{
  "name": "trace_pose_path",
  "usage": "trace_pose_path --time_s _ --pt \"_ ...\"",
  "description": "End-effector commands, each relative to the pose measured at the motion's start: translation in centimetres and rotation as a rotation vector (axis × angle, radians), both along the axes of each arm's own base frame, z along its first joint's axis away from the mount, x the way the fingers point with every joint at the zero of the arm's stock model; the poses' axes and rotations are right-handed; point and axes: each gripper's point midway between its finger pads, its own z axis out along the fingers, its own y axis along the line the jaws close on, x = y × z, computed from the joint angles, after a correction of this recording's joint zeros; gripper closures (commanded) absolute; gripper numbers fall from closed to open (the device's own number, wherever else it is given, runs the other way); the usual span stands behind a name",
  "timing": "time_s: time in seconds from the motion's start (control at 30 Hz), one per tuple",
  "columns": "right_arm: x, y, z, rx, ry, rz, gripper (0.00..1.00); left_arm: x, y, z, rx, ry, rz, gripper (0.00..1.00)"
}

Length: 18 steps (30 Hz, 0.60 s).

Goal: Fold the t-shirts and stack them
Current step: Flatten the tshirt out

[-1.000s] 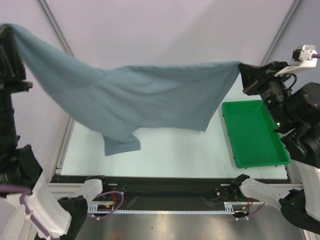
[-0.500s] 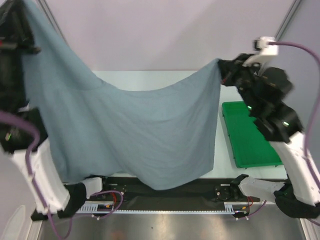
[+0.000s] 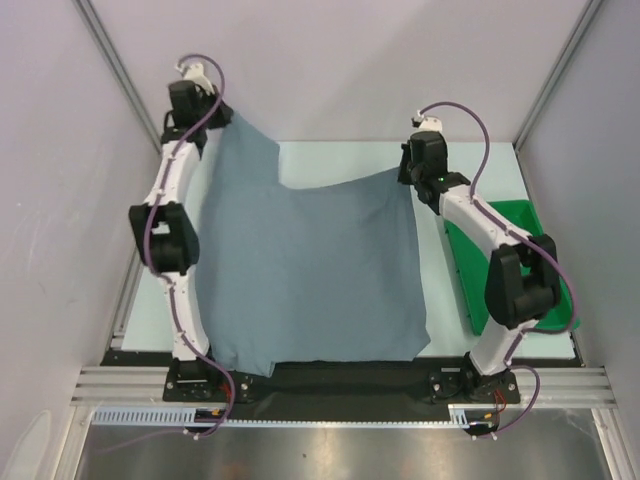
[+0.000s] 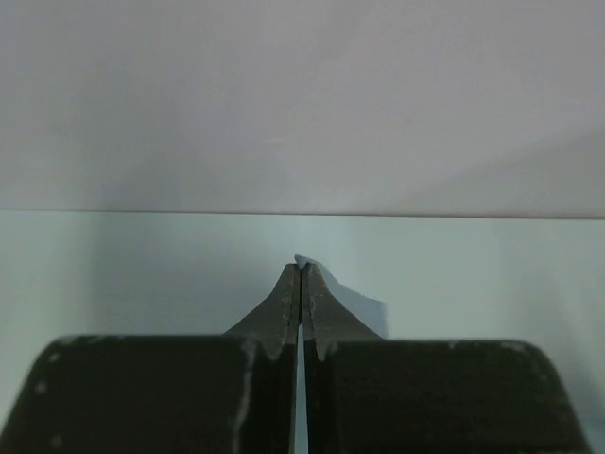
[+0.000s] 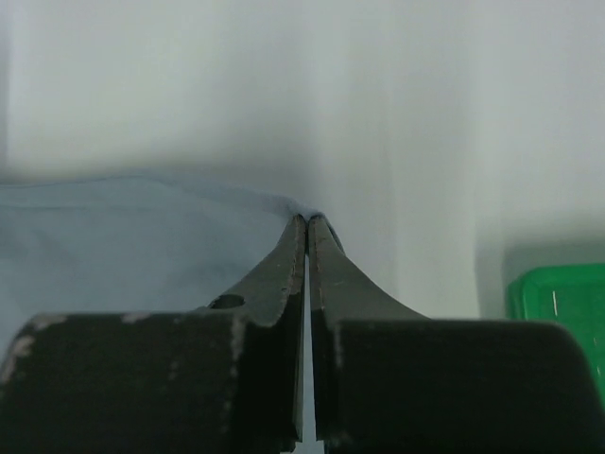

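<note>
From above, the t-shirt point(image 3: 310, 270) lies spread across the table point(image 3: 330, 158), its near hem draped over the near edge. Its two far corners are raised, one at each arm. The left end effector point(image 3: 212, 118) pinches the far left corner and the right end effector point(image 3: 408, 178) pinches the far right one. A green tray point(image 3: 560, 300) sits at the table's right side, near the cloth but apart from it (the right arm crosses over it).

Left wrist: the fingers are pressed together, with a small tip of t-shirt point(image 4: 364, 307) showing beside them.

Right wrist: the fingers are pressed together on the t-shirt point(image 5: 123, 236), which spreads away to the left. A corner of the green tray point(image 5: 558, 303) shows at lower right.
</note>
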Motion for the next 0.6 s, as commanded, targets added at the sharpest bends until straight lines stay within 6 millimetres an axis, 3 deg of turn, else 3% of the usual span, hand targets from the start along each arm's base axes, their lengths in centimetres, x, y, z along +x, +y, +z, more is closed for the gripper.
trace_pose_path --time_s 0.0,0.03,0.07,0.1,0.13,0.17,0.27,0.3,0.33,0.4,0.47,0.57 --pt "4.4 -0.5 1.2 0.055 -0.109 -0.007 1.00 3.0 -1.1 0.5 0.031 -0.050 -0.050 1.00" --pt "5.6 -1.1 0.9 0.063 -0.106 -0.002 1.00 4.3 -0.8 -2.9 0.026 -0.010 -0.046 1.00" --pt "6.3 -1.3 0.0 0.053 -0.092 0.002 1.00 4.9 -0.5 -3.9 0.013 -0.008 -0.035 1.00" --pt "7.2 -1.5 -2.8 0.038 -0.045 -0.001 1.00 5.5 -0.4 -4.5 -0.011 -0.022 -0.035 1.00" --pt "8.0 -1.7 -3.5 0.034 -0.039 -0.005 1.00 6.0 0.4 -5.0 -0.055 -0.016 -0.021 1.00" --pt "9.0 -2.3 -2.8 0.040 -0.049 -0.018 1.00 6.5 0.6 -7.3 -0.074 0.015 -0.020 1.00" --pt "10.5 -2.2 -5.9 0.039 0.007 -0.003 1.00 7.2 0.5 -7.6 -0.104 -0.007 -0.029 1.00" --pt "11.3 -2.4 -5.1 0.037 -0.010 -0.008 1.00 7.4 0.4 -8.1 -0.112 -0.009 -0.034 1.00" --pt "11.7 -2.3 -6.5 0.035 0.013 -0.003 1.00 7.5 0.3 -8.0 -0.124 -0.015 -0.040 1.00" --pt "12.5 -2.6 -6.5 0.046 0.007 -0.012 1.00 7.7 0.2 -8.0 -0.134 -0.026 -0.044 1.00" --pt "12.9 -2.8 -7.5 0.063 0.023 -0.017 1.00 8.0 0.3 -6.8 -0.148 -0.063 -0.044 1.00" --pt "13.6 -3.8 -7.2 0.058 0.030 -0.043 1.00 7.8 0.6 -4.4 -0.179 -0.109 -0.051 1.00"
